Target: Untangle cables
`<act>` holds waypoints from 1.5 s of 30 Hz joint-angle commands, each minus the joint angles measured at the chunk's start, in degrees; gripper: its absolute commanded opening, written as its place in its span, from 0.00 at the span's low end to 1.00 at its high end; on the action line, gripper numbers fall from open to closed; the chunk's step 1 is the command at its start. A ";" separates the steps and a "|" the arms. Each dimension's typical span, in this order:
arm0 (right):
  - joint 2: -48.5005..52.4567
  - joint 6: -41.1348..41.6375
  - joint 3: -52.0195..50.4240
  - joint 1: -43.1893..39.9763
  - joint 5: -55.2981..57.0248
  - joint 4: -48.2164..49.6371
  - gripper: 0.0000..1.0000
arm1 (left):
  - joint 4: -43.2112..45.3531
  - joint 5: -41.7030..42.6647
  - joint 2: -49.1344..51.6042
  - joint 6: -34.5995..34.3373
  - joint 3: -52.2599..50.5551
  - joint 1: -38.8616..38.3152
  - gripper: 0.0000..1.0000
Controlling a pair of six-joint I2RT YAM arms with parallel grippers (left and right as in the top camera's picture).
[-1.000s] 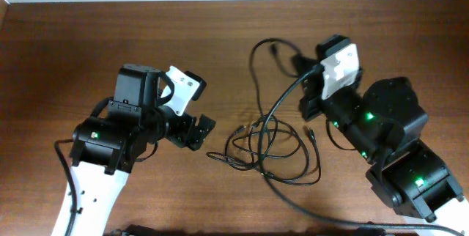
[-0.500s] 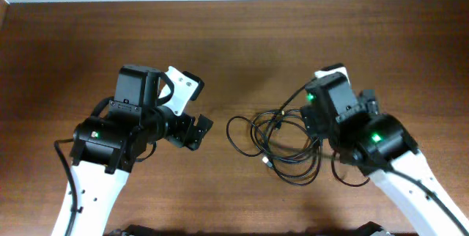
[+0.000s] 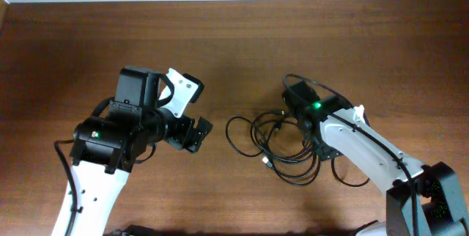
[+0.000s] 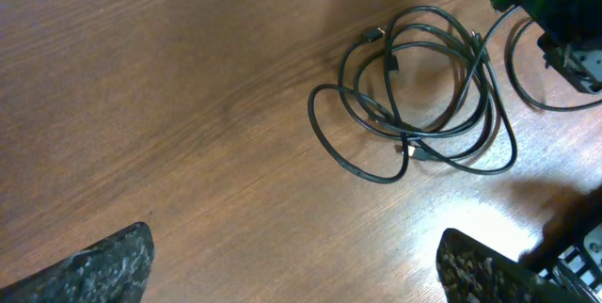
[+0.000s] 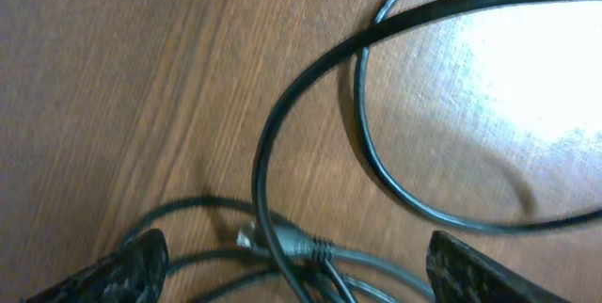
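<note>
The cables lie as one loose black tangle on the wooden table, right of centre. In the left wrist view the same heap sits far ahead at the upper right. My left gripper hovers open over bare wood, well left of the tangle, and shows in the overhead view. My right gripper is open and low over the tangle's right side. A grey plug with a silver tip and several strands lie between its fingers. Nothing is gripped.
The right arm reaches in from the lower right across the tangle's edge. One thin loop trails out beneath that arm. The table's far edge runs along the top.
The right arm swung down from the back right onto the tangle and its jaws opened, releasing the strand it held stretched out. The cables now lie in a tighter heap. The left arm barely moved.
</note>
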 commanded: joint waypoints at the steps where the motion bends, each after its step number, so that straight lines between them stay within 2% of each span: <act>1: 0.02 0.20 -4.13 -0.13 5.73 3.34 0.88 | 0.11 -0.17 -0.07 0.79 0.07 -0.22 0.97; 2: 0.02 -0.42 -5.09 -0.13 6.10 4.87 0.88 | 0.11 -0.17 -0.07 0.79 0.07 -0.22 0.97; 3: 0.02 -3.65 -6.01 -0.17 6.40 7.65 0.88 | 0.07 -0.17 -0.07 0.76 0.07 -0.22 0.97; 4: 0.02 -9.77 -8.37 -0.57 6.34 14.62 0.88 | -0.48 -0.17 -0.07 0.79 0.07 -0.22 0.97; 5: 0.09 -11.30 -9.20 -0.63 6.38 17.22 0.88 | -0.66 -0.17 -0.07 0.79 0.07 -0.22 0.97; 6: 0.22 -15.63 -9.31 -0.90 6.43 20.09 0.85 | -0.70 -0.17 -0.07 0.76 0.07 -0.22 0.97; 7: 0.22 -17.03 -9.33 -1.33 6.38 21.22 0.77 | -0.70 -0.17 -0.07 0.76 0.07 -0.22 0.97; 9: 0.24 -17.42 -9.40 -2.64 6.36 21.11 0.71 | -0.72 -0.17 -0.07 0.79 0.07 -0.22 0.97; 10: 0.24 -17.66 -9.79 -3.52 6.12 21.07 0.63 | -0.72 -0.17 -0.07 0.76 0.07 -0.22 0.97; 11: 0.24 -17.64 -10.34 -3.89 6.14 21.11 0.61 | -0.72 -0.17 -0.07 0.76 0.07 -0.22 0.97; 12: 0.24 -17.64 -11.65 -3.91 6.14 21.79 0.53 | -0.72 -0.17 -0.07 0.79 0.07 -0.22 0.97; 13: 0.24 -17.64 -12.70 -3.91 6.12 22.43 0.34 | -0.72 -0.17 -0.07 0.76 0.07 -0.22 0.97; 15: 0.24 -17.66 -13.20 -3.91 5.86 22.51 0.06 | -0.72 -0.17 -0.07 0.76 0.07 -0.22 0.97; 16: 0.24 -17.66 -13.20 -3.91 5.22 22.49 0.04 | -0.72 -0.17 -0.07 0.76 0.07 -0.22 0.97; 18: 0.20 -19.91 -13.14 -3.76 4.04 22.67 0.04 | -0.70 -0.17 -0.07 0.79 0.07 -0.22 0.97; 20: -1.36 -37.18 -10.10 -3.76 0.42 22.36 0.04 | -0.72 -0.20 -0.07 0.79 0.07 -0.22 0.97; 21: -3.72 -46.12 -6.62 -3.76 -4.98 21.86 0.04 | -0.72 -0.20 -0.07 0.79 0.07 -0.22 0.97; 23: -10.12 -69.05 5.40 -3.72 -26.14 20.06 0.04 | -0.70 -0.20 -0.07 0.79 0.07 -0.22 0.98; 24: -11.69 -75.82 11.06 -3.61 -33.53 17.27 0.04 | -0.70 -0.20 -0.07 0.79 0.07 -0.22 0.98; 25: -12.46 -81.22 18.49 -2.38 -36.94 10.23 0.04 | -0.70 -0.20 -0.07 0.79 0.07 -0.22 0.98; 26: -12.44 -84.70 27.15 0.00 -37.27 1.51 0.04 | -0.70 -0.20 -0.07 0.79 0.07 -0.22 0.98; 28: -12.46 -91.27 41.51 4.68 -37.22 -8.76 0.04 | -0.70 -0.20 -0.07 0.79 0.07 -0.22 0.98; 29: -12.46 -91.36 48.78 6.08 -37.24 -11.34 0.04 | -0.74 -0.20 -0.07 0.79 0.07 -0.22 0.97; 34: -12.46 -92.21 64.50 6.27 -37.27 -14.95 0.04 | -1.16 -0.20 -0.07 0.79 0.07 -0.22 0.97; 38: -12.46 -89.50 65.68 6.34 -49.46 -18.40 0.04 | -1.16 -0.20 -0.07 0.79 0.07 -0.22 0.97; 41: -12.28 -89.18 65.61 6.32 -48.24 -32.76 0.04 | -1.14 -0.20 -0.07 0.79 0.07 -0.22 0.97; 42: -12.07 -89.09 65.57 6.34 -46.12 -41.11 0.04 | -1.14 -0.17 -0.07 0.79 0.07 -0.22 0.97; 45: -13.20 -83.58 64.98 10.32 -46.14 -42.49 0.04 | -1.14 -0.17 -0.07 0.79 0.07 -0.22 0.97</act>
